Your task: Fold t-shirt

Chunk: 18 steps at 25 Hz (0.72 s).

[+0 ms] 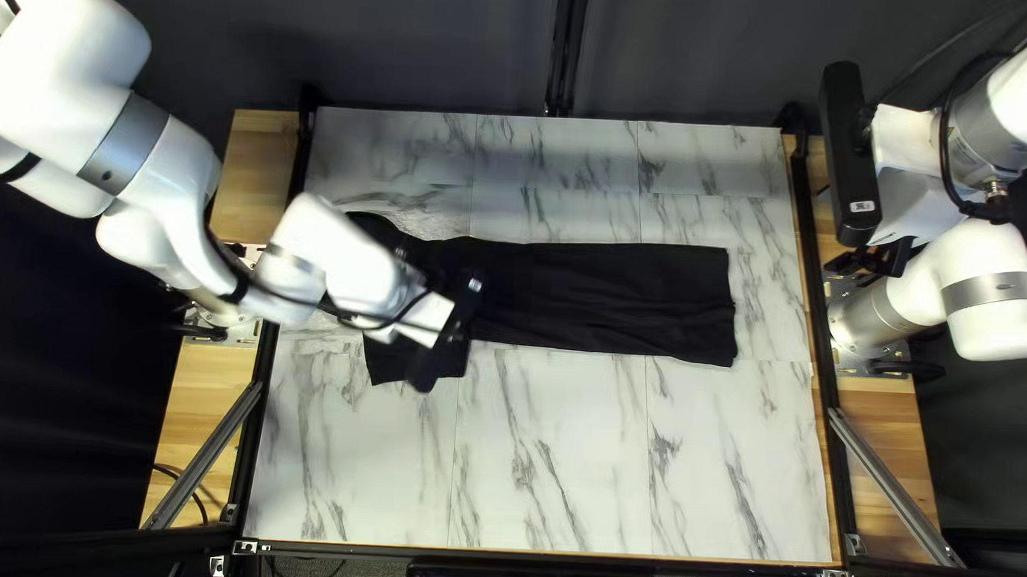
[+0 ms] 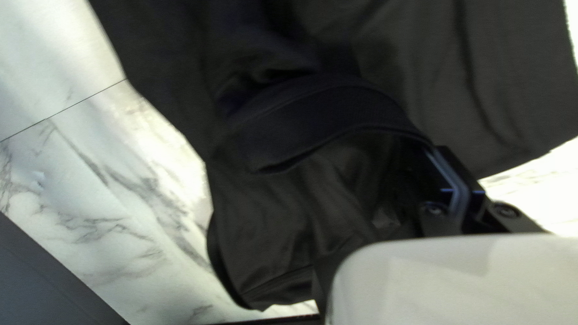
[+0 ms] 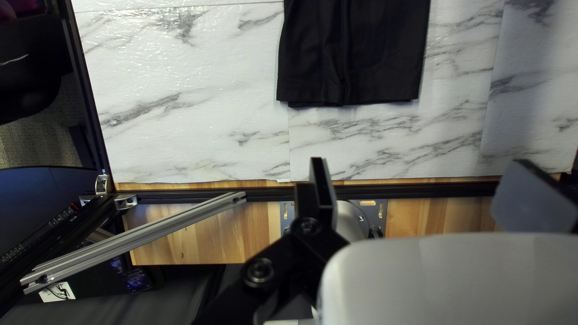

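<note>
Along the near side of the worktop (image 1: pixel 551 486), marbled panels stretch toward the black t-shirt (image 1: pixel 605 298), which lies across the middle as a long, narrow strip. Its wider, uneven end is at the left of the top left view, where a dark flap reaches toward the near edge. Over that end hangs the left pincer (image 1: pixel 447 334); whether it is open or closed on the cloth I cannot tell. By its own wrist view, the t-shirt spreads beneath and ahead of it, and a curved band of fabric (image 2: pixel 325 120) arches right beside it.

From there the strip runs to a fairly straight end, marked by lengthwise creases, that stops short of the worktop's right edge. Beyond that end, and well apart from it, the right pincer (image 1: pixel 879 258) is raised near the right edge. It is open, its fingers (image 3: pixel 323 180) spread wide. In its own wrist view the straight end lies ahead of it, with marbled surface between.

Behind the worktop's far edge hangs a dark curtain (image 1: pixel 409 42).
</note>
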Each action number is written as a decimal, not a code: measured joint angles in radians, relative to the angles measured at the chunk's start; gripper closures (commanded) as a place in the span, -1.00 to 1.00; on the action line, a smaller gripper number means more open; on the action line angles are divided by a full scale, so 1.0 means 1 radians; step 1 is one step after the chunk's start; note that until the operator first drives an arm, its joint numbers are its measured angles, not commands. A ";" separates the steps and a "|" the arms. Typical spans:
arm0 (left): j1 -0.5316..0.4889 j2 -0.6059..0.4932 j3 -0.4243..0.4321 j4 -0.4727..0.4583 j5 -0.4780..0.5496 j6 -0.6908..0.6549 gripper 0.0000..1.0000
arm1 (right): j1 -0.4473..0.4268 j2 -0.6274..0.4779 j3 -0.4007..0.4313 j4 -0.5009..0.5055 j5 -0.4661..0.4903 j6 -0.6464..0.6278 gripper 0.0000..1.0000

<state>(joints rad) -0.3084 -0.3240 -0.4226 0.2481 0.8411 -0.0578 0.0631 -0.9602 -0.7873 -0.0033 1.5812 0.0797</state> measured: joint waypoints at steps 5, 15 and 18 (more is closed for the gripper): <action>-0.088 0.041 0.012 0.006 -0.034 -0.034 0.87 | 0.000 0.000 0.000 0.000 0.000 0.000 -1.00; -0.108 0.114 0.001 -0.013 -0.127 0.028 -1.00 | 0.000 0.000 0.000 0.000 0.000 0.000 -1.00; -0.091 0.053 0.003 -0.021 -0.074 0.032 -1.00 | 0.000 0.000 0.000 0.000 0.000 0.000 -1.00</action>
<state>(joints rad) -0.3991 -0.2709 -0.4200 0.2270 0.7670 -0.0253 0.0631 -0.9602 -0.7873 -0.0033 1.5812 0.0797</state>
